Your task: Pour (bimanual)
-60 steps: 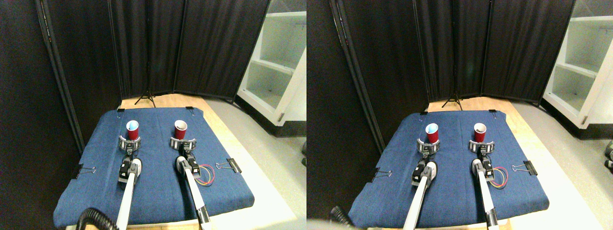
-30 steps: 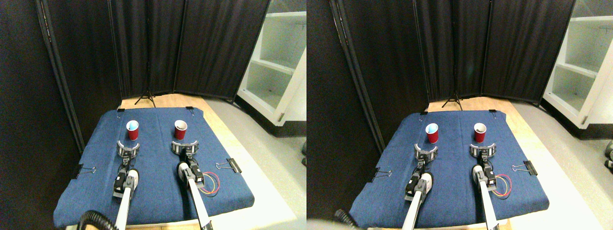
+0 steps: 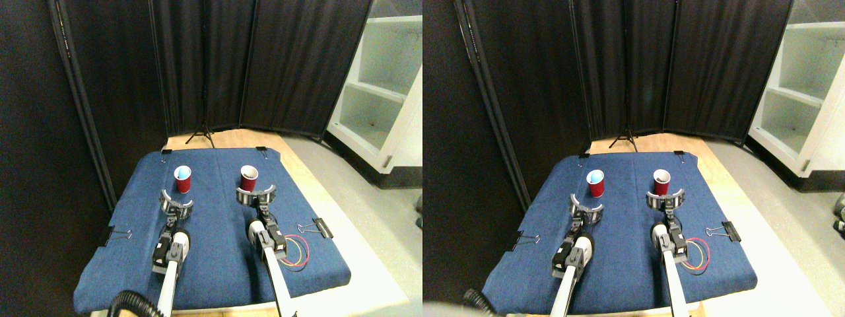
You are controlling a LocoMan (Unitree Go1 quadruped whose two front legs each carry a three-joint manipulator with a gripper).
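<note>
two red plastic cups, tapered and upright, on a blue denim-like cloth (image 3: pixel 218 264) clipped over a wooden table; black curtain panels behind, white shelving at right. left cup (image 3: pixel 182 179), pale blue inside, stands apart beyond the spread left gripper (image 3: pixel 177 203). right cup (image 3: pixel 249 178) sits within the right gripper (image 3: pixel 255 194), curved jaws spread, contact unclear.

Two side-by-side eyes look forward and down from the robot, sharing the blue mat (image 3: pixel 218 264).
</note>
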